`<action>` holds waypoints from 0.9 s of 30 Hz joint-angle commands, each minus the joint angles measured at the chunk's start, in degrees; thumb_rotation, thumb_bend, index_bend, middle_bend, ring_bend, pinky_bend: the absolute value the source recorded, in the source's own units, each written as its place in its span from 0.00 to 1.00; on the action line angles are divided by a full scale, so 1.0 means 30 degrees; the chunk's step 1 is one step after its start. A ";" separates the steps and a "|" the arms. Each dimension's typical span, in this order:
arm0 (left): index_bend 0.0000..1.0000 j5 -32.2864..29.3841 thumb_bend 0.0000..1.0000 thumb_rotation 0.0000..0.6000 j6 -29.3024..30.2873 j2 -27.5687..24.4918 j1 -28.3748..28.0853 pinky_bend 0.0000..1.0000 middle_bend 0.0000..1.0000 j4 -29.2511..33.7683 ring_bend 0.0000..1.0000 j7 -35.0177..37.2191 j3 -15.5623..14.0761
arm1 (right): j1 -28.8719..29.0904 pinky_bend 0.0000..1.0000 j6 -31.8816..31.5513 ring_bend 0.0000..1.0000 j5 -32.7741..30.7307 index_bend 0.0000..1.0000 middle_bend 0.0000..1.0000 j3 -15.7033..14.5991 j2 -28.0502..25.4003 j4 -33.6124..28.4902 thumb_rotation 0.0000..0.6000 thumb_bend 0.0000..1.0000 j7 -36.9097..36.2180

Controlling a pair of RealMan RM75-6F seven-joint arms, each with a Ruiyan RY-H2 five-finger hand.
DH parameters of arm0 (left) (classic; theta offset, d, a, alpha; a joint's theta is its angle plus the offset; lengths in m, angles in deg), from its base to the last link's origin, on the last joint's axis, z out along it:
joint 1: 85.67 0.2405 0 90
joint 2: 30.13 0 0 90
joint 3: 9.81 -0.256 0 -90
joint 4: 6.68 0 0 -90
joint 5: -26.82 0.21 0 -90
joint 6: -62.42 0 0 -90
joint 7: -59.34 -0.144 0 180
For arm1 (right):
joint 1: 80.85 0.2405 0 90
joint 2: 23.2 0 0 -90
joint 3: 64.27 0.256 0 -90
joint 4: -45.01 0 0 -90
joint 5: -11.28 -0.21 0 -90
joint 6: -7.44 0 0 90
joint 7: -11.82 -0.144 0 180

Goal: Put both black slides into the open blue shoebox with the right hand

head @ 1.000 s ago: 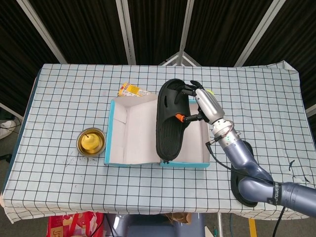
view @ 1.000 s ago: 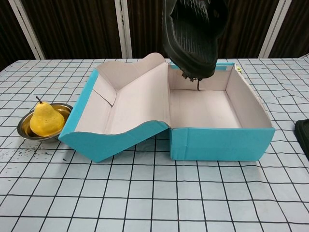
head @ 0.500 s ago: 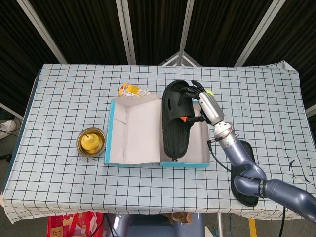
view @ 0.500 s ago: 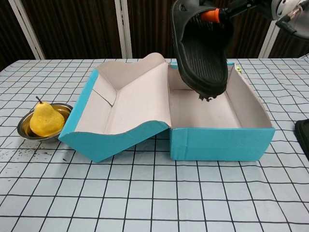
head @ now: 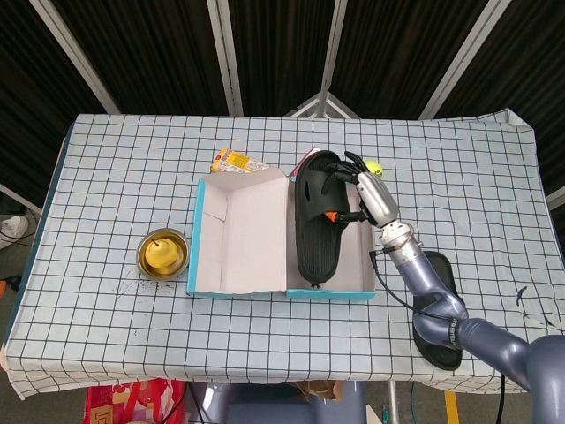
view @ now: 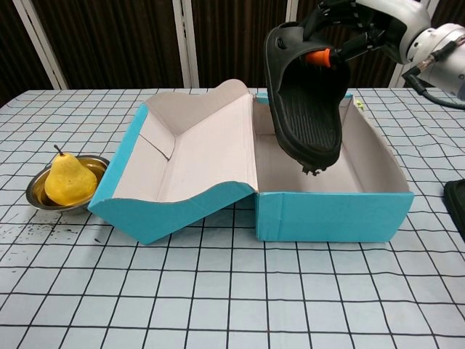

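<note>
My right hand [head: 366, 193] [view: 356, 33] grips a black slide [head: 320, 221] [view: 304, 94] by its strap end. The slide hangs tilted, footbed facing the chest camera, its lower tip above the open blue shoebox [head: 366, 287] [view: 330, 214]. The box's lid [head: 238, 234] [view: 182, 163] lies folded open to the left. The second black slide [head: 437, 314] [view: 458, 203] lies on the table right of the box, partly hidden by my right arm. My left hand is barely in view, at the left edge.
A yellow pear in a metal bowl [head: 162, 253] [view: 65, 183] sits left of the box. A yellow snack packet [head: 237, 162] lies behind the lid. A small yellow-green object [head: 374, 165] rests behind the box near my hand. The table has a checked cloth.
My right hand has lowered the slide and shifted it slightly right, down toward the box compartment.
</note>
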 commanded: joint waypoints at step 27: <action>0.00 0.0065 0.36 1.00 -0.0363 0.0175 -0.0250 0.07 0.00 -0.0076 0.00 -0.0167 -0.0034 | 0.0243 0.00 0.1235 0.24 0.0351 0.54 0.54 -0.1369 0.1466 0.1615 1.00 0.29 0.2720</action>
